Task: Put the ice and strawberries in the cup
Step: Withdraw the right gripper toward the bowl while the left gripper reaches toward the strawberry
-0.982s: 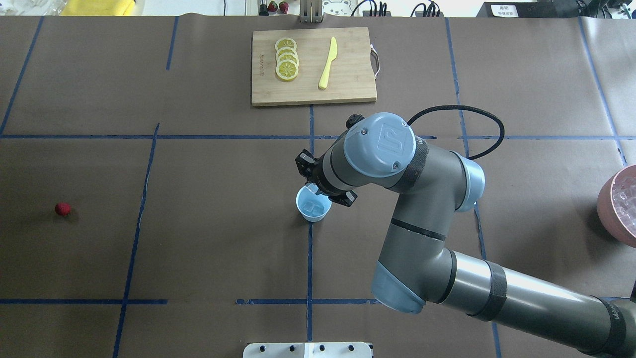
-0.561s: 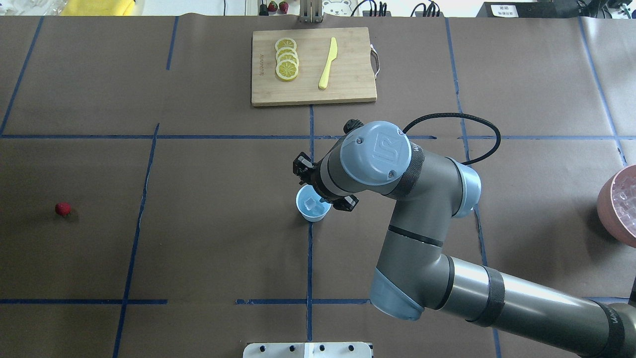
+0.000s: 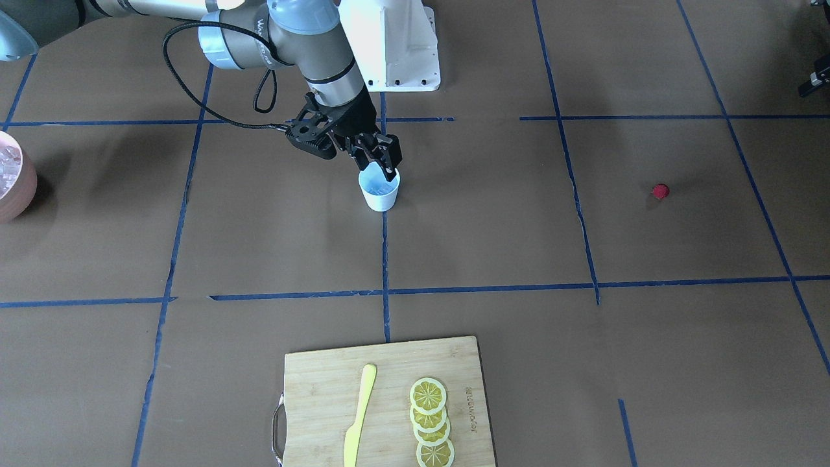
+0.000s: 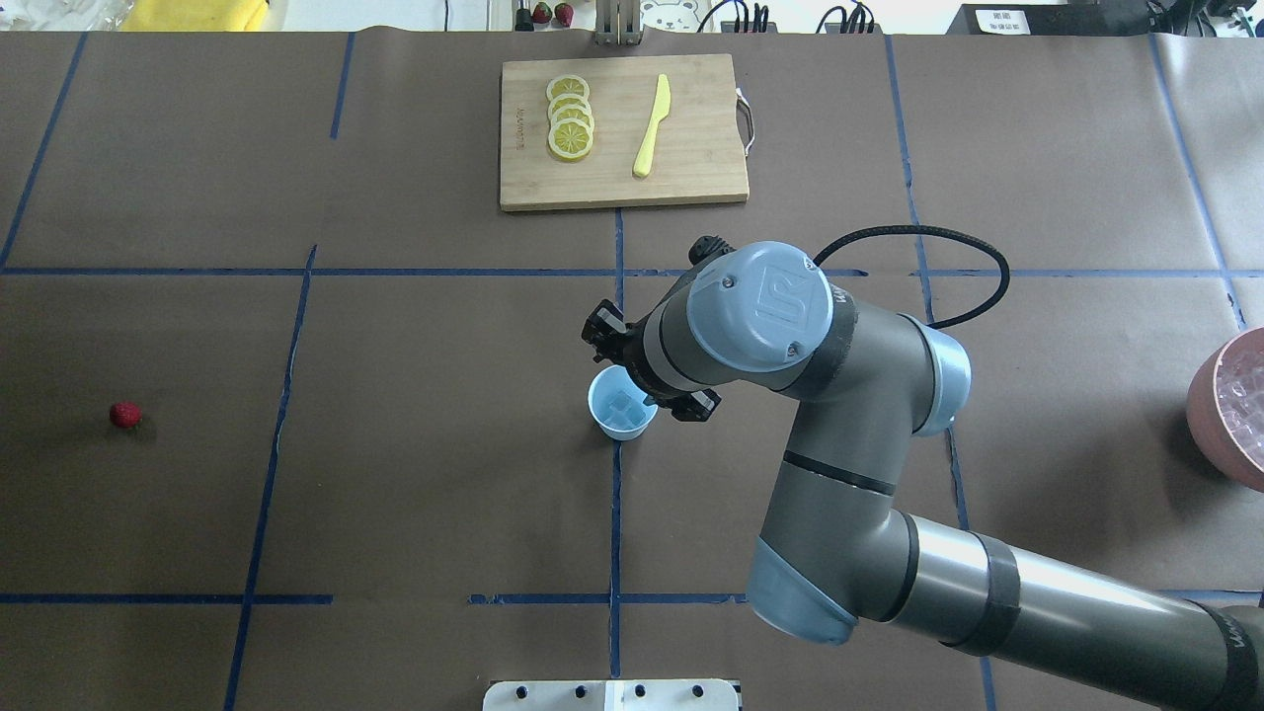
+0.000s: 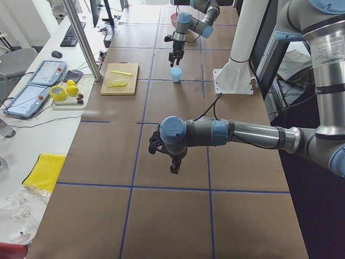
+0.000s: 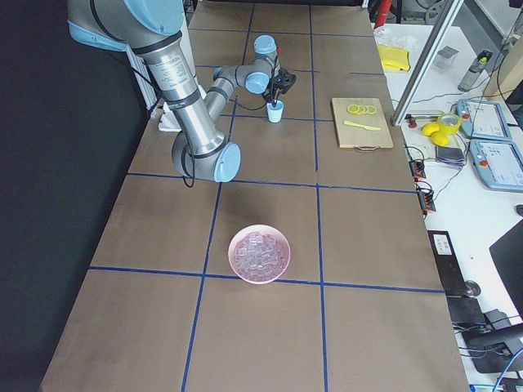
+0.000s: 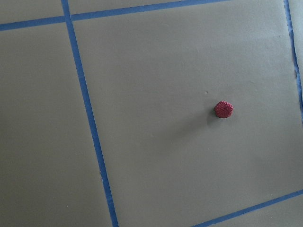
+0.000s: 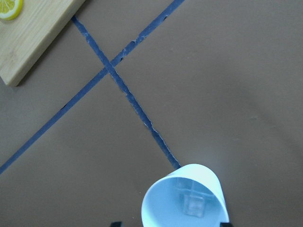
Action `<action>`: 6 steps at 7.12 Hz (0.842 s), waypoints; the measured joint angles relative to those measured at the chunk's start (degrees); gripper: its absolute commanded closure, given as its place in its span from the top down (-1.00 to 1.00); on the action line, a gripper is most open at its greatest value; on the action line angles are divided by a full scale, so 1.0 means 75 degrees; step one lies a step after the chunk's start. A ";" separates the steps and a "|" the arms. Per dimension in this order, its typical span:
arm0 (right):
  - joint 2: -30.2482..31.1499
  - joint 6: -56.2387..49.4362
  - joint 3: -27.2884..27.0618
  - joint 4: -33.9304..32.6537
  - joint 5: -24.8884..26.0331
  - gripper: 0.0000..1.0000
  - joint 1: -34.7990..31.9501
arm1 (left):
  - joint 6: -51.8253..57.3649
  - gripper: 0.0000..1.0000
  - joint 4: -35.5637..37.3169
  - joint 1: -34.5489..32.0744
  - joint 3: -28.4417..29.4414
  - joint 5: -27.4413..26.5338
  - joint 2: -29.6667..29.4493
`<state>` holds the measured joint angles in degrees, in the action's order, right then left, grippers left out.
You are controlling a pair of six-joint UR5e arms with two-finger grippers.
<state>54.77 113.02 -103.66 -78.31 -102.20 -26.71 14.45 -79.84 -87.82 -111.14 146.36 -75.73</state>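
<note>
The pale blue cup (image 3: 379, 194) stands on the table's middle line and also shows in the overhead view (image 4: 614, 423). A clear ice cube (image 8: 194, 206) lies inside it. My right gripper (image 3: 379, 165) hangs just above the cup's rim, open and empty; in the right wrist view its dark fingertips straddle the cup (image 8: 184, 191). The small red strawberry (image 4: 124, 415) lies alone far to the left and shows in the left wrist view (image 7: 223, 109). My left gripper (image 5: 172, 164) hovers above the table, showing only in the left side view and at the edge of the front view, so I cannot tell its state.
A pink-brown bowl (image 6: 260, 276) of ice cubes (image 6: 260, 251) sits at the table's right end (image 4: 1210, 395). A wooden cutting board (image 4: 691, 168) with lemon slices (image 4: 570, 117) and a yellow knife (image 4: 652, 126) lies at the far middle. Blue tape lines cross the brown table.
The right wrist shifted slightly but stayed over the cup. A clear cube seen by the fingers at the cup's rim now lies inside the cup.
</note>
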 measured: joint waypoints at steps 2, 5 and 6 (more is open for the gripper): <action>0.1161 -0.0147 -0.1203 -0.0039 -0.0431 0.99 -0.0490 | -0.0088 1.00 -0.0185 0.0345 0.0005 0.0012 -0.0004; 0.3614 -0.2729 -0.2389 -0.0026 -0.2639 0.99 -0.2744 | -0.2189 1.00 -0.1814 0.1677 0.0016 -0.0400 -0.0005; 0.4456 -0.4182 -0.2529 -0.0024 -0.3208 0.99 -0.3572 | -0.3099 1.00 -0.2465 0.2226 0.0021 -0.0997 -0.0005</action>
<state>88.19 81.66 -122.63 -78.49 -126.26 -53.50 -8.79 -98.32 -71.13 -110.98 138.89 -75.76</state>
